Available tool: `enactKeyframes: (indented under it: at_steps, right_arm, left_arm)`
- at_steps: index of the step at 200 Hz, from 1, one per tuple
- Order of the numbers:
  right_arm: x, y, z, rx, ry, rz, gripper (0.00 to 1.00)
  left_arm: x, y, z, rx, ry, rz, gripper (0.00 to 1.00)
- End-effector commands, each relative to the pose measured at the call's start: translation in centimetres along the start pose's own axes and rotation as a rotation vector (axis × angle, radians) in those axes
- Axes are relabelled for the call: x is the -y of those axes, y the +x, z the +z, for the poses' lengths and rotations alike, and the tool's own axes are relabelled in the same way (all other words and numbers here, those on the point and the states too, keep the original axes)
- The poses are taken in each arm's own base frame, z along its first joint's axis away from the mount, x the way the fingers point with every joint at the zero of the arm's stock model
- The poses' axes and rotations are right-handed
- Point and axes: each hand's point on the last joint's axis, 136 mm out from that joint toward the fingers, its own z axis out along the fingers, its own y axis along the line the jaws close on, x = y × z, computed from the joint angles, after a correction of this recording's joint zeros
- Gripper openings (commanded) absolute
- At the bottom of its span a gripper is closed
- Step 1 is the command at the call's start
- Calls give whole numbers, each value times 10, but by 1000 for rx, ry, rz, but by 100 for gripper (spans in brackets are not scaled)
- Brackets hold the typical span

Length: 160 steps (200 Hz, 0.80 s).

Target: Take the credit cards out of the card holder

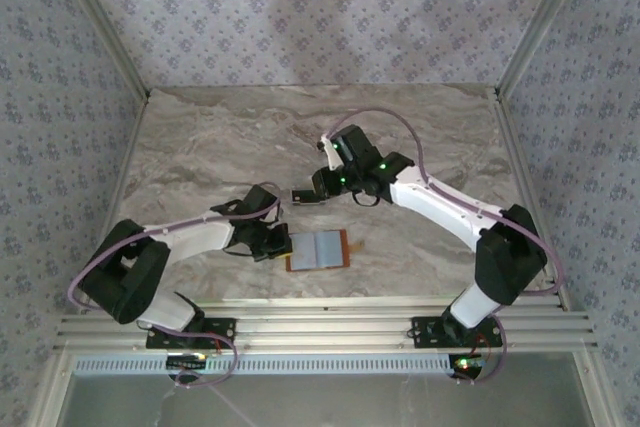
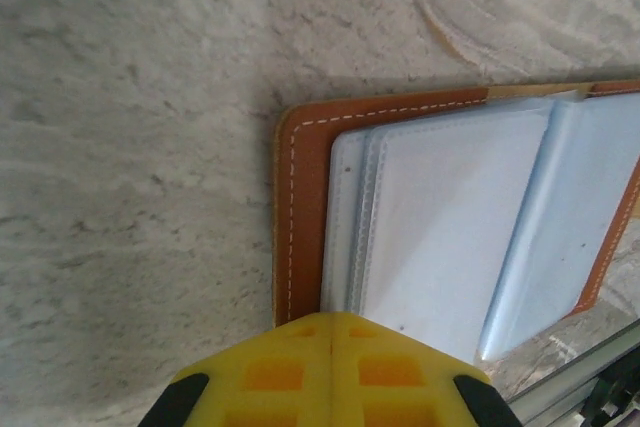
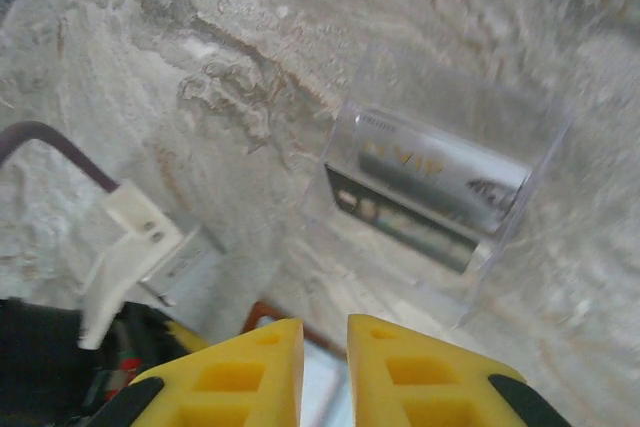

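A: Place of the flat orange-brown leather-like card holder [image 1: 318, 250]?

B: Spread open on the grey marbled table [image 1: 200, 137], close to the front edge, between the two arms. Grey-blue inside turned up, with clear plastic sleeves [image 2: 450, 227] lying over it.

A: And the left gripper [image 2: 330, 332]?

B: Just beside the left edge of the card holder in the top view. From the left wrist, yellow fingertips [image 2: 285, 372] pressed together, directly at the near border of the brown leather. Not possible to tell whether touching it or not.

A: The right gripper [image 3: 325, 332]?

B: Farther back on the table, behind the card holder. Yellow fingers [image 3: 250, 372] parted by a narrow gap, pointing towards a clear plastic slotted rack [image 3: 450, 82].

A: The credit cards [image 3: 420, 197], then?

B: Standing on edge inside that rack, apart from the card holder. One silver-grey card [image 3: 440, 167] with pale lettering, and one dark card [image 3: 400, 222] just in front of it. Slightly blurred, so no finer detail.
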Motion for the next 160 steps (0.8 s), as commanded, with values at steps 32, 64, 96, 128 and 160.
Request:
enactKeyframes:
  at_steps: [32, 64, 96, 128, 160]
  right_arm:
    - [-15, 46, 6, -103, -102, 252, 16]
    - [-15, 79, 23, -185, -109, 320, 16]
    - [-23, 107, 36, -253, -104, 332, 17]
    - [-33, 124, 49, -299, -108, 321, 12]
    - [-36, 136, 63, -336, -101, 321, 5]
  left_arm:
    - [10, -1, 3, 4, -19, 30, 0]
    - [14, 4, 3, 4, -7, 36, 0]
    - [11, 12, 5, 0, -8, 30, 0]
    - [5, 17, 8, 2, -14, 20, 0]
    - [2, 16, 7, 12, -29, 23, 0]
